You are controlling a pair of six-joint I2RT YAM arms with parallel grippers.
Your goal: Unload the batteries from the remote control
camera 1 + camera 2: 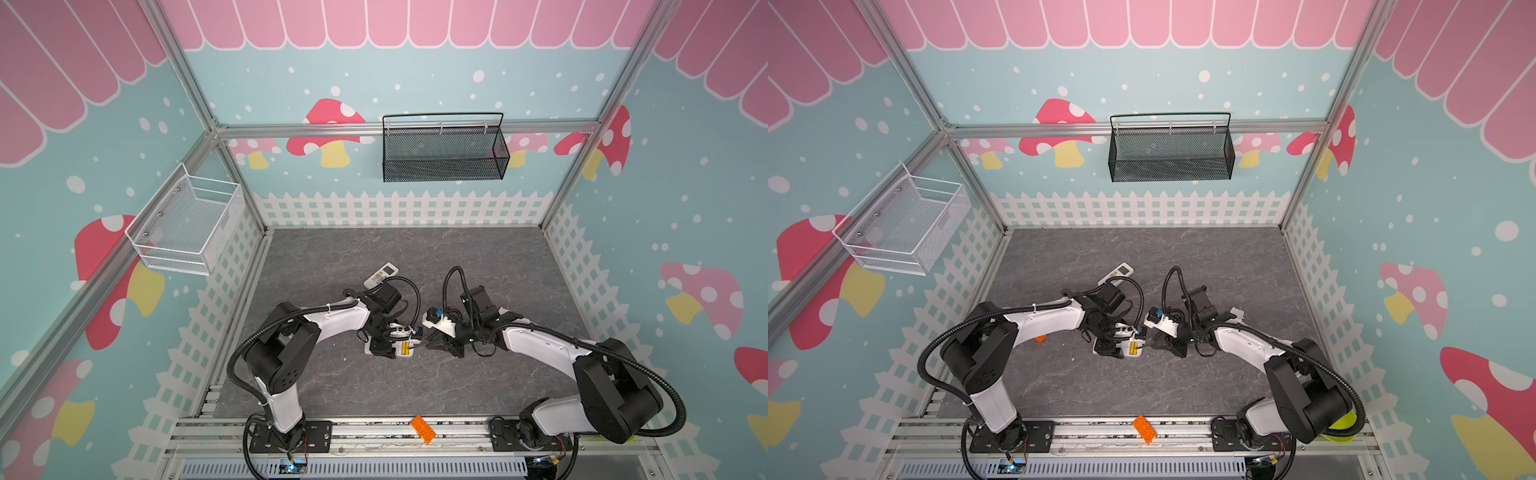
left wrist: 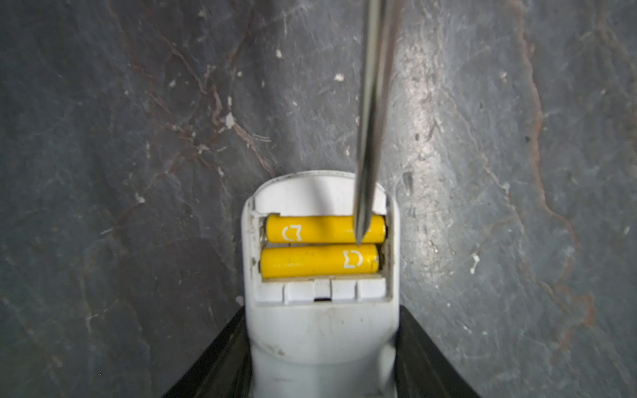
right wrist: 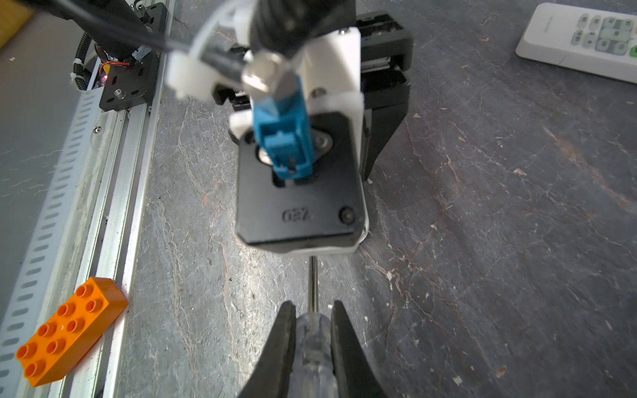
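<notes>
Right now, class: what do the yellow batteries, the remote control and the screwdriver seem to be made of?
The yellow batteries wear a glossy wrap, likely film over metal: soft highlights, white logo. The remote control looks like matte white plastic, scuffed. The screwdriver has a shiny, steel-like shaft and a see-through handle, probably clear plastic.

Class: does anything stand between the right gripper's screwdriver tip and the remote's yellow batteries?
Nothing visible does. The remote has its compartment uncovered, both yellow batteries lie bare, and the screwdriver in the right gripper has its tip at the gap between them.
</notes>
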